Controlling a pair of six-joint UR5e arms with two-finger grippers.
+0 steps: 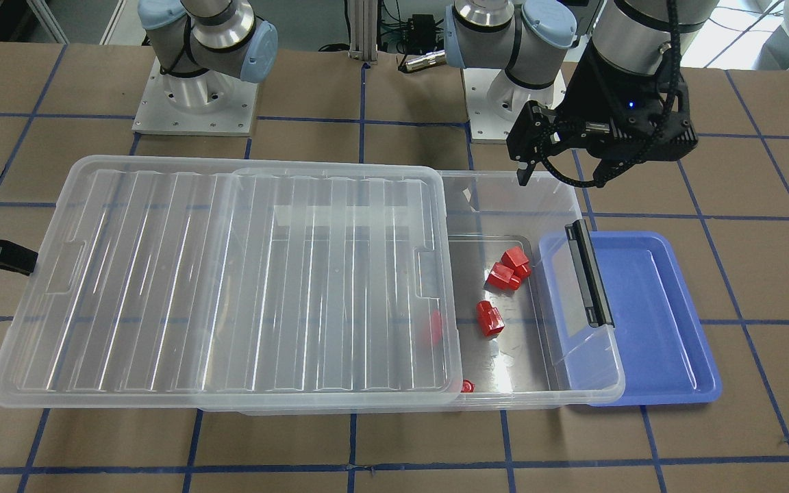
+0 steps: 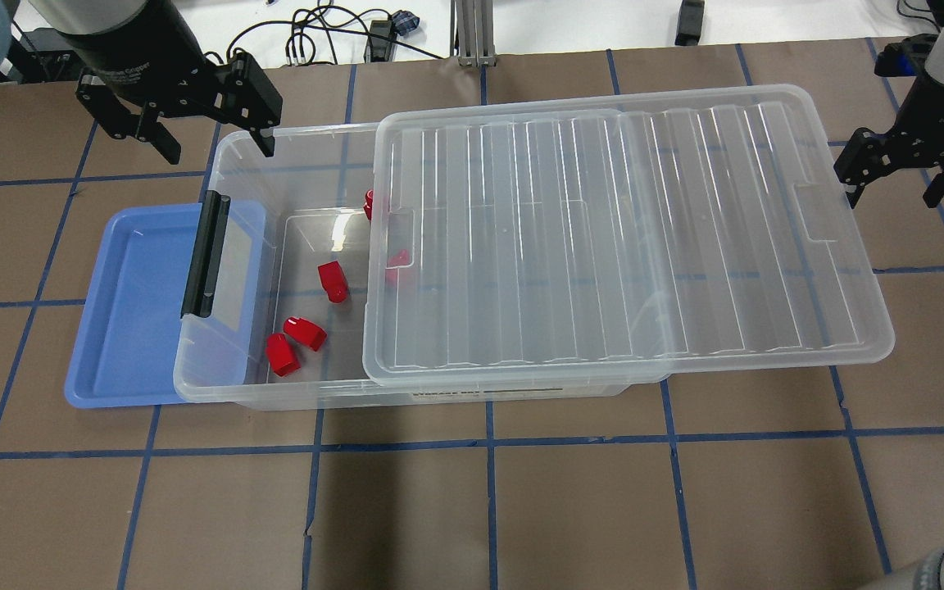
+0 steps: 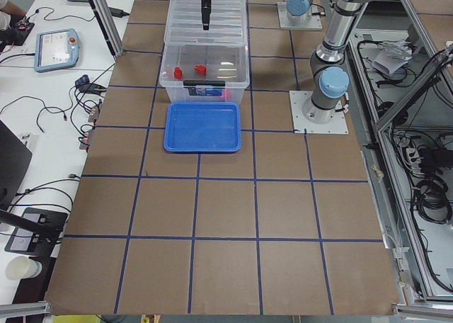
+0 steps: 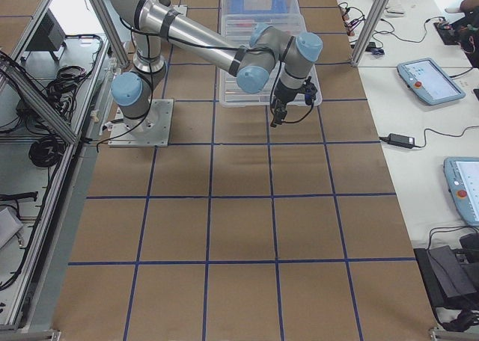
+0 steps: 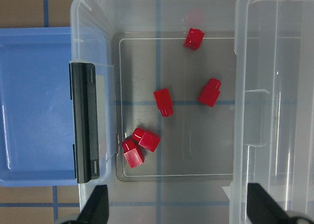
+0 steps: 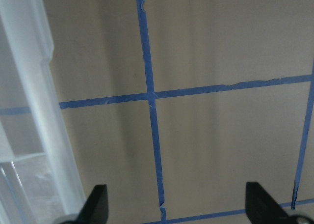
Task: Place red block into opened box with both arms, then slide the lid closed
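**Waiting on the lid: blocks in, box not yet shut**

Five red blocks lie on the floor of the clear box, all at its open left end as seen from the overhead camera. Two touch near the black bar, one sits mid-floor, and two more lie by the lid's edge, partly under it. Every red block in view is inside the box, so the placing half of the job looks finished.

The sliding half has not started. The lid covers only the right part of the box and overhangs its right end, well short of the black bar.

The left gripper hangs above the box's far left corner, its fingers spread wide and holding nothing. The right gripper hovers just beyond the lid's right edge, over the table. Its fingers are also apart and empty, and one touches the lid. By the look of it, pushing the lid leftward over the blocks is what remains.

A blue tray lies at the left, its right part tucked under the box's end.

No brand can be read. A label strip runs along the box's near wall, but its print is too small to make out.
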